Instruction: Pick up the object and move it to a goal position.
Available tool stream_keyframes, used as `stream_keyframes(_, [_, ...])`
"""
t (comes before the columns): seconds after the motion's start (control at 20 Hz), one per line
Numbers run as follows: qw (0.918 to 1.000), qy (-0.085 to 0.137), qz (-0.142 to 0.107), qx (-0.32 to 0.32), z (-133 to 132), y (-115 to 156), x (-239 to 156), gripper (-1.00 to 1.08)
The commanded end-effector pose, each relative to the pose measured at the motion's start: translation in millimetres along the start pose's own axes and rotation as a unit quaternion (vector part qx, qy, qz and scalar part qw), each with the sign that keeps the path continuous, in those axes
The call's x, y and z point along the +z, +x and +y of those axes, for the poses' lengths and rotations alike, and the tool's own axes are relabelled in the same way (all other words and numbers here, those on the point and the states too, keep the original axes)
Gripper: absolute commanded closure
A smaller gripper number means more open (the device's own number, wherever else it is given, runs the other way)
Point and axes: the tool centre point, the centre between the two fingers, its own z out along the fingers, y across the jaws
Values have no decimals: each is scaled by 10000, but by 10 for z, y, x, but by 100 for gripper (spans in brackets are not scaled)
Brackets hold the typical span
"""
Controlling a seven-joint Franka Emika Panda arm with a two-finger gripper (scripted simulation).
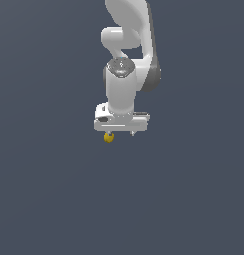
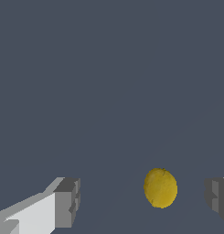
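The object is a tiny yellow-orange ball, just below the white gripper at the end of the arm, under the finger on the exterior view's left. In the wrist view the ball lies in the gap between the two grey fingertips. It is nearer one finger than the other and touches neither. The gripper is open, its jaws wide apart on either side of the ball. No goal marker shows in either view.
A plain dark grey-blue surface fills both views. The white arm rises above the gripper toward the top of the exterior view. No other objects or edges show.
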Motion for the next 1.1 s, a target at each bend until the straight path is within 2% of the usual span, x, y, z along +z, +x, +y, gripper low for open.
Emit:
stream_keyframes(0.0, [10000, 0, 0, 0, 0, 0, 0, -92])
stream_keyframes(0.45, [9999, -58, 84, -85, 63, 65, -161, -92])
stream_keyframes(1.05, [9996, -49, 71, -267, 125, 2, -45, -92])
